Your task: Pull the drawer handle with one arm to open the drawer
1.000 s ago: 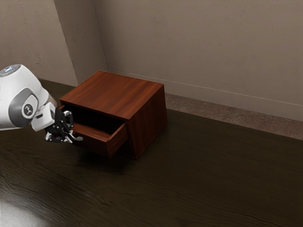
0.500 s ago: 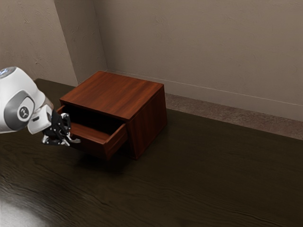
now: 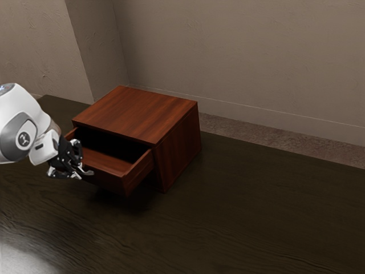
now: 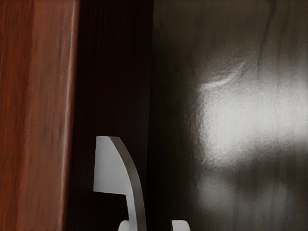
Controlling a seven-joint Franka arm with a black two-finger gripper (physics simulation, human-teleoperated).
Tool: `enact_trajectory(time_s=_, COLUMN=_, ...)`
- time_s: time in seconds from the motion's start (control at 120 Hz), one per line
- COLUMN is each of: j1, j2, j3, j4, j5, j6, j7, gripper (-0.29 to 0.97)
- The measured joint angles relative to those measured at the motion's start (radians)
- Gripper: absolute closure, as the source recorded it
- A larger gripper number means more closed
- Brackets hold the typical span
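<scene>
Reddish-brown wood makes the drawer (image 3: pixel 136 169), which stands partly out of its cabinet (image 3: pixel 142 111) at the left middle of the exterior view. On the drawer's front sits a curved grey handle (image 4: pixel 117 180), seen close in the wrist view. Our gripper (image 3: pixel 71 162) is right at this front, near the frame's left edge; we cannot tell if it grips the handle. Our white arm (image 3: pixel 17 123) carries a small mark on a grey joint cap, too small to read. A dark wooden tabletop (image 3: pixel 239 217) lies around.
</scene>
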Motion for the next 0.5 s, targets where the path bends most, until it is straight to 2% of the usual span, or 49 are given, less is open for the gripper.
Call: enact_trajectory(time_s=0.5, j1=-0.004, j2=-0.031, j3=0.011, j4=-0.025, j5=0.004, j6=0.007, j7=-0.004, gripper=0.7)
